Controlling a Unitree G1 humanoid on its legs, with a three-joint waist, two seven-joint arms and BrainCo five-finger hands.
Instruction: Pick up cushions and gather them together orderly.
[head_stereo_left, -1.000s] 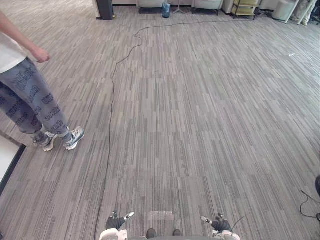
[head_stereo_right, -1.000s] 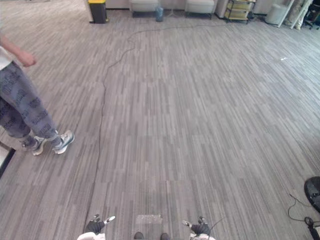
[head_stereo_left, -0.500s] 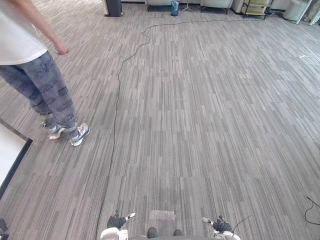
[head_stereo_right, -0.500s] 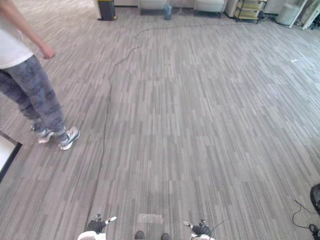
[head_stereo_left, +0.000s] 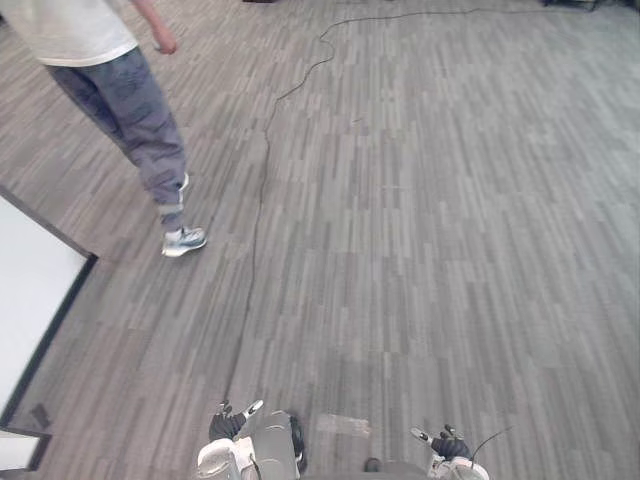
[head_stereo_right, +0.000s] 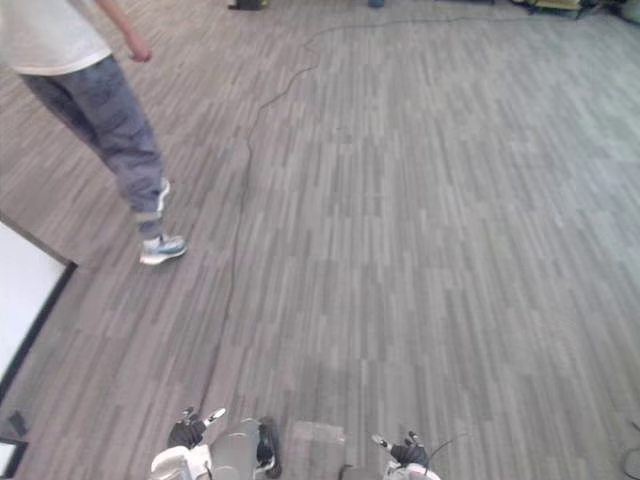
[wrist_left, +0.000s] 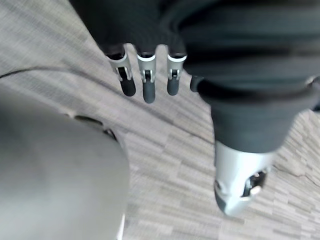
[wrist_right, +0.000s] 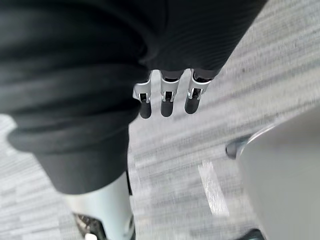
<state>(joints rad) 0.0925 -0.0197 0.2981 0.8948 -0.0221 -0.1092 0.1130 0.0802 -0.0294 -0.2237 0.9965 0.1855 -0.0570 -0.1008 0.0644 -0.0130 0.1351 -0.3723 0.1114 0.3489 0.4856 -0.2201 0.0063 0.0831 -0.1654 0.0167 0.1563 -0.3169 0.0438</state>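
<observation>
No cushion is in sight. My left hand (head_stereo_left: 228, 424) hangs low at the bottom edge of the head views, left of centre. Its wrist view has the fingers (wrist_left: 145, 85) straight and relaxed over bare grey carpet, holding nothing. My right hand (head_stereo_left: 447, 444) hangs at the bottom edge, right of centre. Its fingers (wrist_right: 167, 100) also point straight down at the carpet, and the hand is empty.
A person (head_stereo_left: 120, 90) in a white shirt and grey trousers walks on the carpet at the upper left. A white panel with a dark edge (head_stereo_left: 35, 290) lies along the left side. A pale strip of tape (head_stereo_left: 343, 425) marks the floor between my hands.
The whole picture has shifted, so the camera has turned left and tilted down. The person has stepped farther away. Both hands hang as before.
</observation>
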